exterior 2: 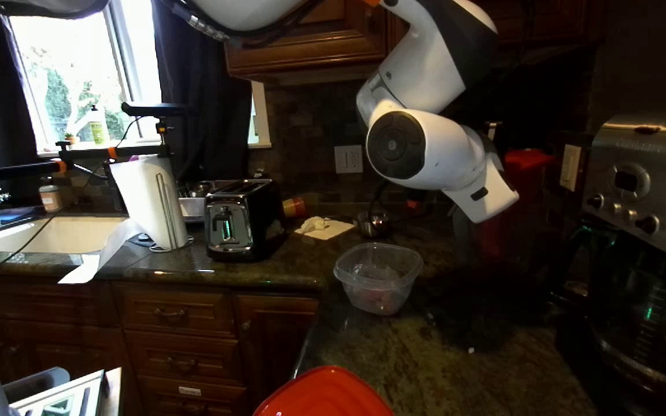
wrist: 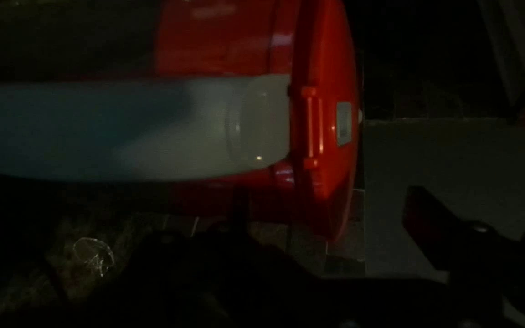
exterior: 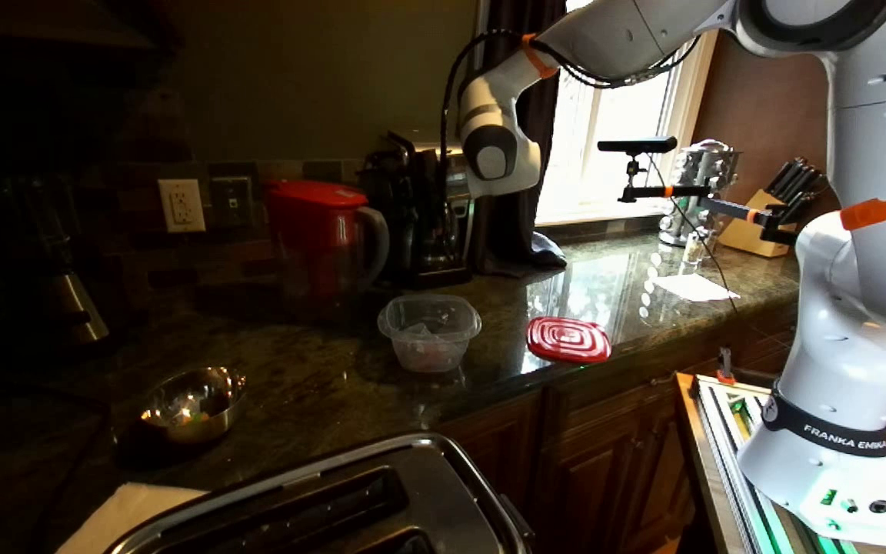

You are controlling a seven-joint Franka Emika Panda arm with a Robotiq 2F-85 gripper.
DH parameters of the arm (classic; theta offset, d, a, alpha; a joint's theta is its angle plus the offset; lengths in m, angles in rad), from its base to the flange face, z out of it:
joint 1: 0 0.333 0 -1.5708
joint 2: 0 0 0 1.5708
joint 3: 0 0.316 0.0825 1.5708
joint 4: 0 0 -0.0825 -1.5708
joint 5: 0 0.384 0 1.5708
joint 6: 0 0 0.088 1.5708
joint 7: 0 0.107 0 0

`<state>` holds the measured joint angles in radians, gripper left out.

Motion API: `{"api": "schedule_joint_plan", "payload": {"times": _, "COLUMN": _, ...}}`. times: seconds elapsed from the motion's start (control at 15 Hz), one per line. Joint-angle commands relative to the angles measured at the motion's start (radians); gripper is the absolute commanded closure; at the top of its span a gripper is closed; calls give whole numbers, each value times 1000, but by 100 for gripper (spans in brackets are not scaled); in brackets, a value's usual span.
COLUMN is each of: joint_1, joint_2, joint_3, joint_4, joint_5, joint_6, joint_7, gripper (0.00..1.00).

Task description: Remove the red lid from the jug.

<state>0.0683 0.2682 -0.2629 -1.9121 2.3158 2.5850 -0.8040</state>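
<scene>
The jug point(exterior: 320, 261) stands on the counter near the wall, with a red upper body and a grey handle. It also shows in shadow in an exterior view point(exterior 2: 495, 231), partly behind the arm's wrist. The red lid point(exterior: 318, 194) sits on its top. In the wrist view the jug point(wrist: 217, 41) appears sideways, its handle facing the camera and the lid point(wrist: 335, 182) on the right. My gripper point(wrist: 327, 202) is open, with one dark finger overlapping the jug's lower edge and one beyond the lid. The lid's lower edge appears between them; contact cannot be told.
A coffee maker point(exterior: 428, 215) stands close beside the jug. A clear plastic tub point(exterior: 428, 335) and a red-and-white spiral disc point(exterior: 568, 339) lie near the counter's front edge. A metal bowl point(exterior: 193, 408) and a toaster point(exterior: 335, 508) are also on the counter.
</scene>
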Motion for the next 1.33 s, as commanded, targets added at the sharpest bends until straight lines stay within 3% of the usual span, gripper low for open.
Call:
{"api": "schedule_joint_plan", "payload": {"times": 0.0, "joint_1": -6, "joint_2": -31, "joint_3": -3, "joint_4": -36, "joint_5": 25, "joint_6": -24, "joint_7": -16, "gripper": 47}}
{"api": "schedule_joint_plan", "payload": {"times": 0.07, "joint_1": -40, "joint_2": -41, "joint_3": 34, "joint_4": -41, "joint_5": 14, "joint_6": -18, "joint_7": -16, "gripper": 55}}
{"api": "schedule_joint_plan", "payload": {"times": 0.2, "joint_1": -47, "joint_2": -57, "joint_3": 44, "joint_4": -61, "joint_5": 1, "joint_6": -23, "joint_7": -12, "gripper": 69}}
{"api": "schedule_joint_plan", "payload": {"times": 0.27, "joint_1": -51, "joint_2": -65, "joint_3": 50, "joint_4": -71, "joint_5": -9, "joint_6": -26, "joint_7": -9, "gripper": 66}}
{"api": "schedule_joint_plan", "payload": {"times": 0.4, "joint_1": -58, "joint_2": -88, "joint_3": 61, "joint_4": -100, "joint_5": -50, "joint_6": -33, "joint_7": -2, "gripper": 70}}
{"api": "schedule_joint_plan", "payload": {"times": 0.6, "joint_1": -62, "joint_2": -124, "joint_3": 81, "joint_4": -146, "joint_5": -129, "joint_6": -37, "joint_7": 11, "gripper": 58}}
{"api": "schedule_joint_plan", "payload": {"times": 0.73, "joint_1": -64, "joint_2": -138, "joint_3": 94, "joint_4": -166, "joint_5": -166, "joint_6": -36, "joint_7": 14, "gripper": 57}}
{"api": "schedule_joint_plan", "payload": {"times": 1.0, "joint_1": -68, "joint_2": -151, "joint_3": 112, "joint_4": -184, "joint_5": -181, "joint_6": -28, "joint_7": 4, "gripper": 99}}
{"api": "schedule_joint_plan", "payload": {"times": 1.27, "joint_1": -70, "joint_2": -157, "joint_3": 121, "joint_4": -178, "joint_5": -164, "joint_6": -19, "joint_7": -1, "gripper": 98}}
